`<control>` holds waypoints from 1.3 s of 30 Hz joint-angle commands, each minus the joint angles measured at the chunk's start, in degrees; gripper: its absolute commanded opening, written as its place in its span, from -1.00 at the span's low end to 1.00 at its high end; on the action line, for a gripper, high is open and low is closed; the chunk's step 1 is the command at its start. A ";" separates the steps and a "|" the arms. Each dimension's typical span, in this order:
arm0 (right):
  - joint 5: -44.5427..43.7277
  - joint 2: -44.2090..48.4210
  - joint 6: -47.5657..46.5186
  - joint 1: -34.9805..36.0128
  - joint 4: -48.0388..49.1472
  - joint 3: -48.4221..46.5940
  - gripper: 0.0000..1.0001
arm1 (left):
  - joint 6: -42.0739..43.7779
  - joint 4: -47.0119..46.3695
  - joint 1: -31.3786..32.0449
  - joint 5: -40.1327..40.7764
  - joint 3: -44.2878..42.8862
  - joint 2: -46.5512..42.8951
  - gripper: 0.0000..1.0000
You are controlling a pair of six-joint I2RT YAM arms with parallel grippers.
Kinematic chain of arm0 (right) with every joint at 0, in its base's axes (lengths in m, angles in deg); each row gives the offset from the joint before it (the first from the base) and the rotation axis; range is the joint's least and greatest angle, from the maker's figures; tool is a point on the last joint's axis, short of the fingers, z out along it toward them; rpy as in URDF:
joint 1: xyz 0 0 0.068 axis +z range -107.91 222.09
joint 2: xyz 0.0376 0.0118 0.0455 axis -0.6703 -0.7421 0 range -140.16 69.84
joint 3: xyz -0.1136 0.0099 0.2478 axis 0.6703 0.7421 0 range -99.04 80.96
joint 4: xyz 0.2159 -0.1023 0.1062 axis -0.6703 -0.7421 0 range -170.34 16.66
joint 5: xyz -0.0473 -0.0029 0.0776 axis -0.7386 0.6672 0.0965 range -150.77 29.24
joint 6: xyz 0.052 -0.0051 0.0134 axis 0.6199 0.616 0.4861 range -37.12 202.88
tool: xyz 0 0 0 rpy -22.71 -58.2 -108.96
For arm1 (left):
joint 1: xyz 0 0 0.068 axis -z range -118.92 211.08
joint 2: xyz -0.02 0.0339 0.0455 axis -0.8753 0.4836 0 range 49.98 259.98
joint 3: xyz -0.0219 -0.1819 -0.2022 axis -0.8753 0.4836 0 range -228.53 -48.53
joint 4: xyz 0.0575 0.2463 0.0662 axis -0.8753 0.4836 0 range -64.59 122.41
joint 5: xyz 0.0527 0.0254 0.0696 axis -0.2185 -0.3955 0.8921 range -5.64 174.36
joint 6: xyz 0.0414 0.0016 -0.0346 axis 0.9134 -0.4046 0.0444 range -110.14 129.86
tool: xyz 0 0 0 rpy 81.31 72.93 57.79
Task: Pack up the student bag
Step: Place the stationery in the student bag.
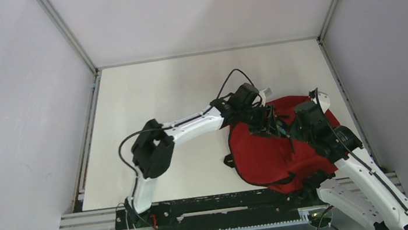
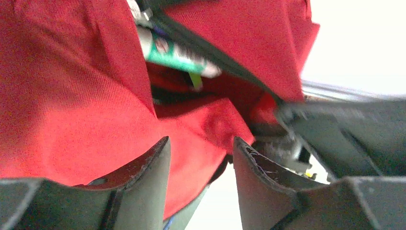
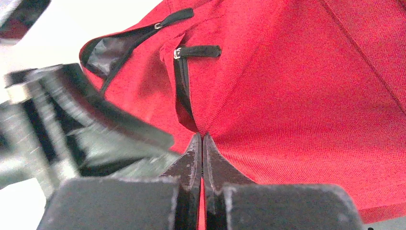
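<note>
A soft red fabric student bag [image 1: 271,153] with black straps and zipper trim lies on the white surface [image 1: 187,93], which is otherwise bare but for the arms. The left gripper [image 2: 201,141] reaches in from the left near the bag's middle; its jaws are spread, with a raised fold of the bag's red cloth lying in the gap between them. Just beyond that fold the bag's mouth gapes along a black zipper edge, and a green-and-white object [image 2: 177,55], too blurred to name, shows inside it. The right gripper [image 3: 201,136] is over the bag's right side, its jaws pressed together and pinching the red fabric right at the end of a black zipper line [image 3: 182,91]. A short black pull tab [image 3: 198,51] lies flat on the bag at the other end of that zipper. Both arms meet over the bag's far half, their jaws close to one another.
</note>
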 commanded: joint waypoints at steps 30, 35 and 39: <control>4.02 2.52 0.78 -0.22 4.87 4.57 -1.00 | 4.58 -6.46 -15.78 -1.28 14.03 -2.43 0.10; 6.43 2.53 -2.30 -3.57 3.88 2.07 -1.00 | 2.45 -4.48 -14.44 -3.62 10.54 -6.59 -1.00; 12.87 -0.18 -6.71 -11.38 4.95 -0.91 -1.00 | 2.24 -3.07 -11.39 -3.99 7.12 -15.04 -1.00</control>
